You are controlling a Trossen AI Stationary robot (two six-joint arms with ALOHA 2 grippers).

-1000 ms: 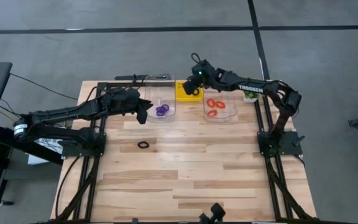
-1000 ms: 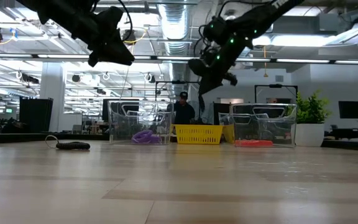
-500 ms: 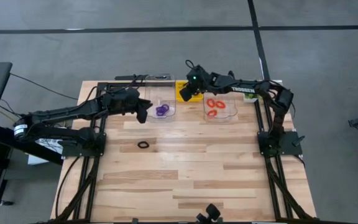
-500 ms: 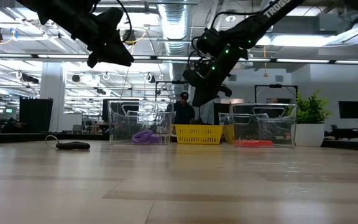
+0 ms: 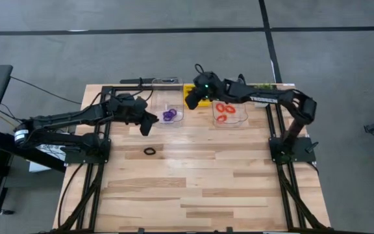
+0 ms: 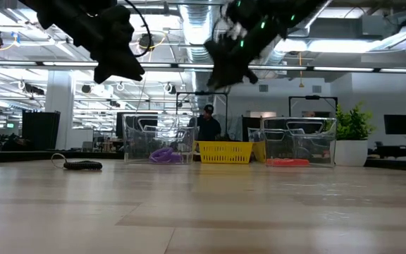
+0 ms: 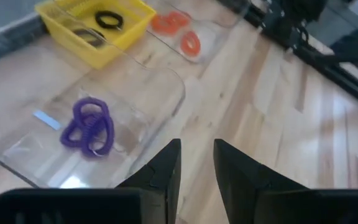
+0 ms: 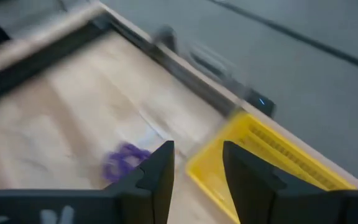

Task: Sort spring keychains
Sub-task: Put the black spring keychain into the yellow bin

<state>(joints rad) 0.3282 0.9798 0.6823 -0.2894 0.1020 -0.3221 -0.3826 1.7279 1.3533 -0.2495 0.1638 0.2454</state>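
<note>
Since half a second ago the right gripper has lifted higher over the yellow basket, while the left gripper has drifted off the purple bin toward the open table. From above, the sorting looks nearly done: purple spring keychains lie in the left clear bin, orange-red keychains in the right clear bin, and one black keychain sits alone on the wooden table, well apart from the bins, so it is probably the left arm's next target. At table height both arms hang well above the surface, the left gripper over the loose black keychain and the right gripper above the basket; the bins stand in a row at the back, each colour kept to its own container. The left wrist camera shows its fingers parted by a narrow gap with nothing between them, the purple coils below in their bin and black keychains resting in the basket. The right wrist camera shows its fingers likewise slightly apart and empty, looking past the basket rim toward the purple keychains.
</note>
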